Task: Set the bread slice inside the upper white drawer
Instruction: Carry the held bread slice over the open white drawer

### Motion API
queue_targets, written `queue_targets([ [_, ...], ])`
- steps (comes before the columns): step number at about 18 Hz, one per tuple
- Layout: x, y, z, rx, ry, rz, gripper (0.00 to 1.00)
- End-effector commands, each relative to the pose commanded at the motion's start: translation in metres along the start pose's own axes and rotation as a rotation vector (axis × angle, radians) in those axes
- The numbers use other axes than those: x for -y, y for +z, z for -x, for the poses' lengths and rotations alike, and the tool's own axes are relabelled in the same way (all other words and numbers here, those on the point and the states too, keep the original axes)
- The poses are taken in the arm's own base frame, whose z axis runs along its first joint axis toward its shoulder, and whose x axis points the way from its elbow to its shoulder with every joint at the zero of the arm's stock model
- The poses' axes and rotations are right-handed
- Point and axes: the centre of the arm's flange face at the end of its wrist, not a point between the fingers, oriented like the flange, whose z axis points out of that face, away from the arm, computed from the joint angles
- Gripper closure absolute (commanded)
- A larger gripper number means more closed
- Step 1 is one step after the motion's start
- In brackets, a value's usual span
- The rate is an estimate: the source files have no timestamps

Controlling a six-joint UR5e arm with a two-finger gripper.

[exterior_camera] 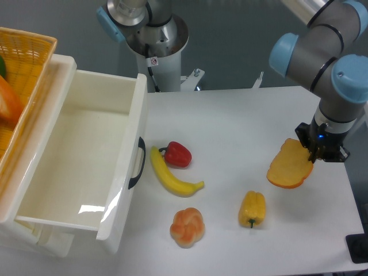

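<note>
The bread slice (290, 165), yellow-orange with a darker crust edge, hangs tilted at the right side of the table, lifted a little above it. My gripper (314, 152) is shut on the slice's upper right edge. The upper white drawer (80, 167) stands pulled open at the left, its inside bare, with a curved black handle (137, 163) on its front facing the table's middle. The slice is far to the right of the drawer.
A banana (171, 175), a red pepper (177, 154), a knotted orange-pink bun (187, 226) and a yellow bell pepper (252, 209) lie between the slice and the drawer. A woven yellow basket (23, 69) sits at the far left behind the drawer. The arm's base (155, 40) stands at the back.
</note>
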Motion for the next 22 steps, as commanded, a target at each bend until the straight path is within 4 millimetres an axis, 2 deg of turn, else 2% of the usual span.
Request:
queue_targets([
  [3, 0.008, -0.013, -0.007, 0.002, -0.002, -0.009, 1.00],
  [7, 0.037, -0.048, -0.031, -0.008, -0.060, -0.037, 1.00],
  [10, 0.055, -0.083, -0.059, -0.033, -0.109, -0.070, 1.00],
  [12, 0.063, -0.097, -0.079, -0.034, -0.120, -0.083, 1.00],
  [17, 0.119, -0.148, -0.125, 0.006, -0.229, -0.151, 1.00],
  [22, 0.168, -0.173, -0.158, 0.001, -0.286, -0.218, 1.00],
])
